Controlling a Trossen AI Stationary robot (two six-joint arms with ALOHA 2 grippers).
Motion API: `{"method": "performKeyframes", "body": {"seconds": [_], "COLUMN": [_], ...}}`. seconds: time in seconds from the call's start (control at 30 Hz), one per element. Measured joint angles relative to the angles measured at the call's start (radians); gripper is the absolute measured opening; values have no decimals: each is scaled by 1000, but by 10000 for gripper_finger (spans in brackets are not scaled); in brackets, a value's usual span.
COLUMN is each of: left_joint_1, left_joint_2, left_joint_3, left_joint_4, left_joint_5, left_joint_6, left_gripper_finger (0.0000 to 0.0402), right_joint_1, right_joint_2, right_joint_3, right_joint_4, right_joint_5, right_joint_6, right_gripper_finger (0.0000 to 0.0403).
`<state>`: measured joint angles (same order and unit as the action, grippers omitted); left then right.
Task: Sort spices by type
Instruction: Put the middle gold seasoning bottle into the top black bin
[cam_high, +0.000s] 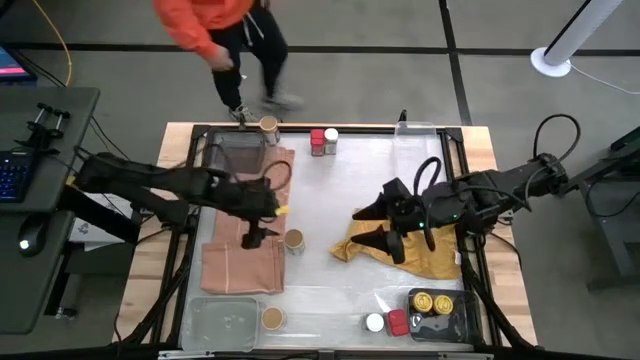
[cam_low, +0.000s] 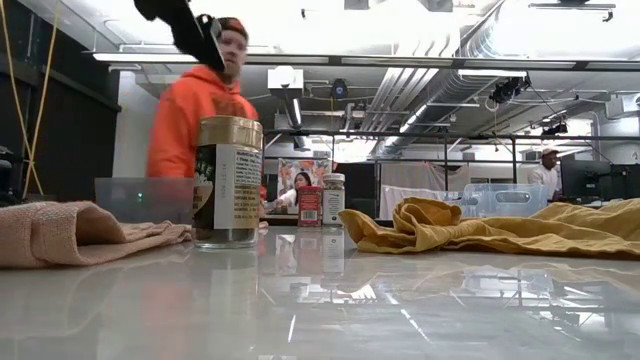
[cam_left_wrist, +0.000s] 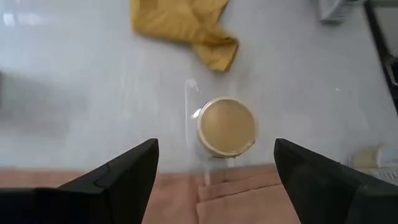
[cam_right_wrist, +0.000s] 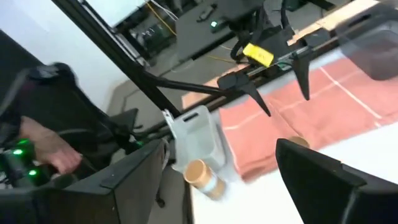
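We count nine spice jars on the table. Three carry tan lids: one (cam_high: 294, 240) stands mid-table at the edge of the pink cloth (cam_high: 243, 262), one (cam_high: 269, 124) sits at the far edge by a clear tray (cam_high: 232, 152), and one (cam_high: 272, 318) sits near the front beside another clear tray (cam_high: 222, 322). Two gold-lidded jars (cam_high: 433, 301) stand in the dark tray (cam_high: 462, 318) at front right, with a white-lidded jar (cam_high: 375, 322) and a red-lidded jar (cam_high: 398, 322) just beside it. A red and white pair (cam_high: 323, 141) stands at the far edge.

The left gripper (cam_high: 262, 225) hovers over the pink cloth with its fingers spread wide; the mid-table jar (cam_left_wrist: 226, 126) lies just ahead, between the two fingertips in the left wrist view, untouched. The right gripper (cam_high: 368, 226) hangs above the mustard cloth (cam_high: 410, 252), fingers also apart, well away from any jar.
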<state>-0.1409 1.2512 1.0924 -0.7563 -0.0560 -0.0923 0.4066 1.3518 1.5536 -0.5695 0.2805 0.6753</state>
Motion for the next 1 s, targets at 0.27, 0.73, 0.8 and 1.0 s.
{"method": "performKeyframes", "body": {"seconds": [0.27,0.73,0.8,1.0], "left_joint_1": [15,21,21,30], "left_joint_2": [152,262,262,263], "left_joint_3": [4,143,143,131], "left_joint_4": [15,-31,-22,1], "left_joint_5": [-8,110,108,72], "left_joint_6": [-16,74,22,-89], "left_gripper_finger": [308,383,380,379], "right_joint_1": [44,67,67,68], "right_joint_2": [0,0,0,0], "right_joint_3": [0,0,0,0], "right_joint_4": [-77,-136,-154,-168], "right_joint_5": [53,53,53,52], "right_joint_6": [5,29,39,42], "right_gripper_finger": [305,305,305,305]}}
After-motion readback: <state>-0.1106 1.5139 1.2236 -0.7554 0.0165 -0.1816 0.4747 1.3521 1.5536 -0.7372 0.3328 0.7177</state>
